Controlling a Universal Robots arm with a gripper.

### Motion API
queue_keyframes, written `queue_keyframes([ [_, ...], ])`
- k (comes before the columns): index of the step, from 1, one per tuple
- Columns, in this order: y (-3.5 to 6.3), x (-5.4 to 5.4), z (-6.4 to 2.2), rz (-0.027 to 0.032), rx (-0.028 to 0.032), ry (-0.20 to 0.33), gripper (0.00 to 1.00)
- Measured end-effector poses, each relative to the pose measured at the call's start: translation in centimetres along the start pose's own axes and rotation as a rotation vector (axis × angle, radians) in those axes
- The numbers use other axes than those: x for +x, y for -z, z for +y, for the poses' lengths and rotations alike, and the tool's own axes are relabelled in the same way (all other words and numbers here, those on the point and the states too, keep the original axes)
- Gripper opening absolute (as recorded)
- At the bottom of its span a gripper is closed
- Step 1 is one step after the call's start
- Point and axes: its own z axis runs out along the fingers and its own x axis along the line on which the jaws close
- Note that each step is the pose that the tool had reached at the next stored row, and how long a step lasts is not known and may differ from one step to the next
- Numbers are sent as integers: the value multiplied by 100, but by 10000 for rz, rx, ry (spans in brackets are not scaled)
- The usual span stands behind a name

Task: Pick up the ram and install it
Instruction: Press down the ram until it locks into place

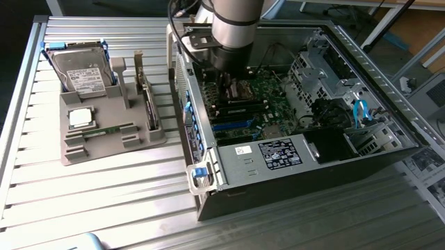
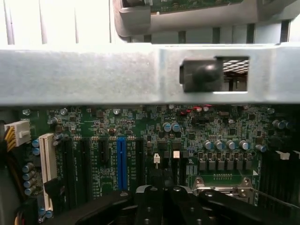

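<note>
An expansion card stands on its long edge in the grey holder (image 1: pixel 97 148) at the exterior view's left. A green ram (image 1: pixel 108 131) lies flat in a slot near the holder's front. My gripper (image 1: pixel 226 83) hangs inside the open computer case (image 1: pixel 278 172), over the motherboard (image 1: pixel 257 112) and well away from both. In the wrist view the black fingers (image 2: pixel 150 206) of the gripper (image 2: pixel 164 204) are shut together with nothing between them, above the motherboard (image 2: pixel 140 136) near its blue slot (image 2: pixel 122 159).
The holder also carries a silver hard drive (image 1: pixel 82 73) with a white label and a square silver CPU (image 1: pixel 81 117). The case's metal frame bar (image 2: pixel 93 75) crosses in front of the wrist camera. A CPU socket (image 2: pixel 225 183) lies beside the fingers. Blue cables (image 1: pixel 360 113) run in the case.
</note>
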Motion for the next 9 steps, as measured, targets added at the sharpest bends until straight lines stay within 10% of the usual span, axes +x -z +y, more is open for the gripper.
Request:
queue_keyframes([
  [9, 121, -1, -153, 20, -49, 2, 11],
])
